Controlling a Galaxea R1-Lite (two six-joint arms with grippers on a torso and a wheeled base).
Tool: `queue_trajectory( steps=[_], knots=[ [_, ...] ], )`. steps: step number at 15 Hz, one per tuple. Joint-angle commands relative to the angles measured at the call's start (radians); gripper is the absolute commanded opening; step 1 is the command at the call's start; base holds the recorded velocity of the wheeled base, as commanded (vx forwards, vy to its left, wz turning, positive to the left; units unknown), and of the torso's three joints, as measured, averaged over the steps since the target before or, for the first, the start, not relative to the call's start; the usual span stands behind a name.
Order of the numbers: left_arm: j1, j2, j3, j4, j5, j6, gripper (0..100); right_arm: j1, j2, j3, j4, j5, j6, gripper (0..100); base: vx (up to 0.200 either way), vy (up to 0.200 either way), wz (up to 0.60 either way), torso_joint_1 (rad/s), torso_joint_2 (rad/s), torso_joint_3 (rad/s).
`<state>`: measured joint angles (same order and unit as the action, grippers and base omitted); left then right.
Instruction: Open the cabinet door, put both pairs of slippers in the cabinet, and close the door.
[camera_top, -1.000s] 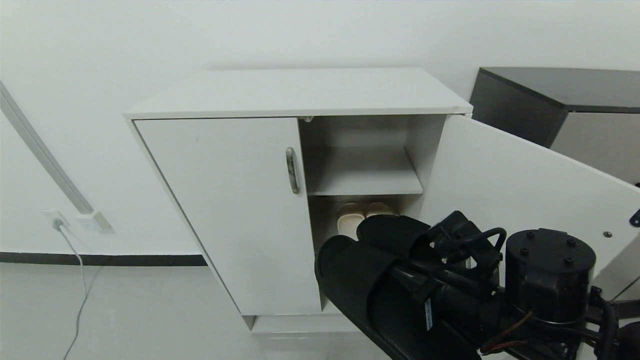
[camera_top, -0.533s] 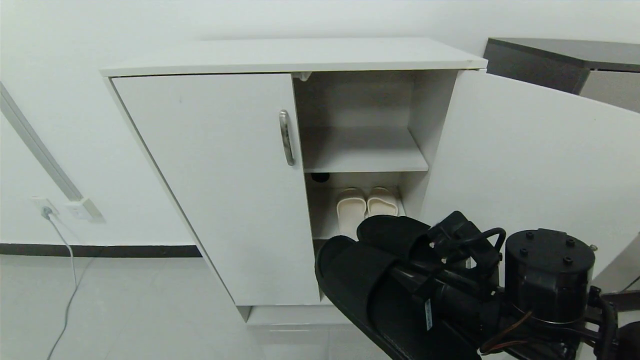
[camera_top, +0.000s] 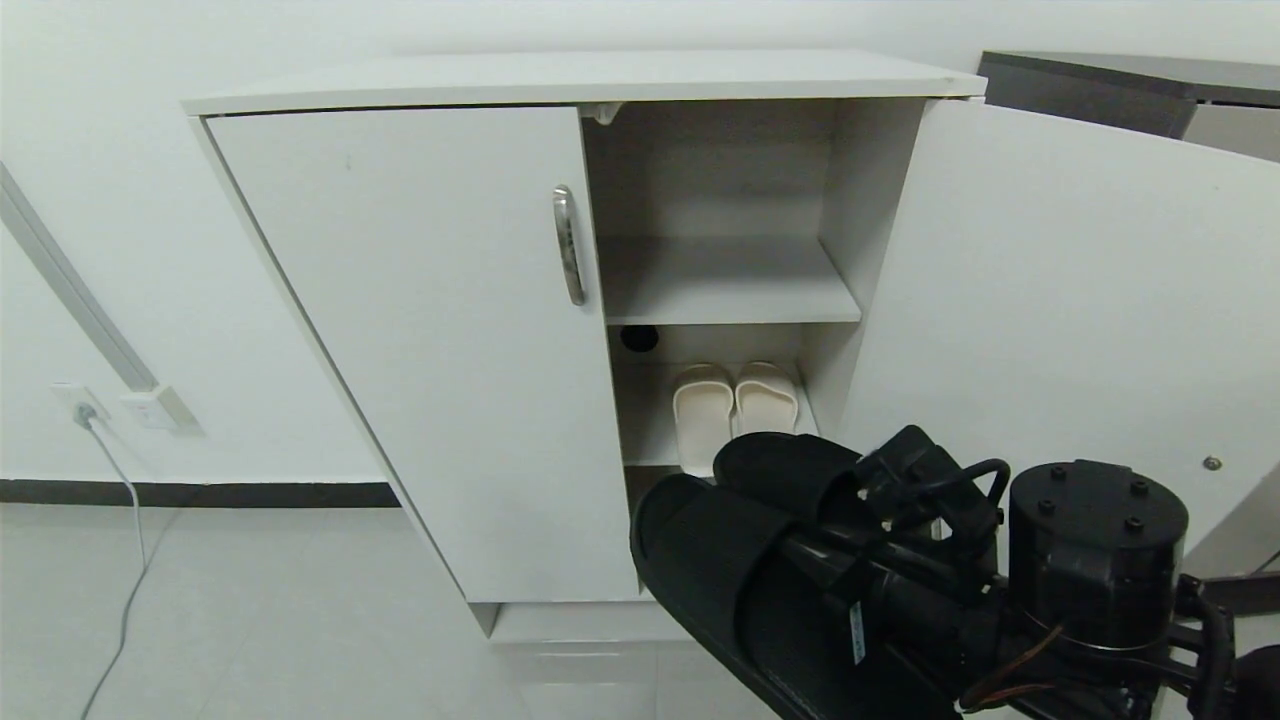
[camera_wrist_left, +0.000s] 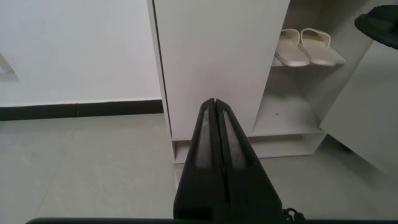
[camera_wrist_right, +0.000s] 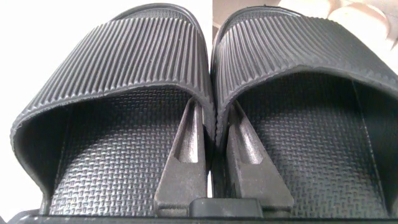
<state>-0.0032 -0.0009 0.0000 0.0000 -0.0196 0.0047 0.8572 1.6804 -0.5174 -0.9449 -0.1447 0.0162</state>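
Observation:
The white cabinet (camera_top: 560, 80) stands against the wall with its right door (camera_top: 1060, 300) swung open and its left door (camera_top: 420, 340) closed. A pair of cream slippers (camera_top: 735, 405) lies on the lower shelf, also seen as the cream slippers (camera_wrist_left: 309, 46) in the left wrist view. My right gripper (camera_wrist_right: 214, 149) is shut on a pair of black slippers (camera_top: 740, 540), pinching their two inner edges together, in front of the open compartment and below the cream pair. The black slippers (camera_wrist_right: 211, 112) sit side by side around its fingers. My left gripper (camera_wrist_left: 214, 124) is shut, low over the floor before the closed left door.
A metal handle (camera_top: 568, 245) runs down the left door's edge. The upper shelf (camera_top: 725, 285) is bare. A dark cabinet (camera_top: 1130, 90) stands at the right behind the open door. A wall socket with a cable (camera_top: 85, 415) is low on the left wall.
The head view has dropped, so the cabinet sits higher in the picture and the lower shelf with the cream slippers shows more. My right gripper still holds the black slippers in the same spot.

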Motion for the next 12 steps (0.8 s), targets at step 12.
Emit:
queue_trajectory(
  steps=[12],
  knots=[
    [0.000, 0.001, 0.000, 0.000, 0.000, 0.000, 0, 0.117, 0.268, -0.742, 0.627, -0.694, 0.329, 0, 0.000, 0.000, 0.00, 0.000, 0.00, 0.000]
  ],
)
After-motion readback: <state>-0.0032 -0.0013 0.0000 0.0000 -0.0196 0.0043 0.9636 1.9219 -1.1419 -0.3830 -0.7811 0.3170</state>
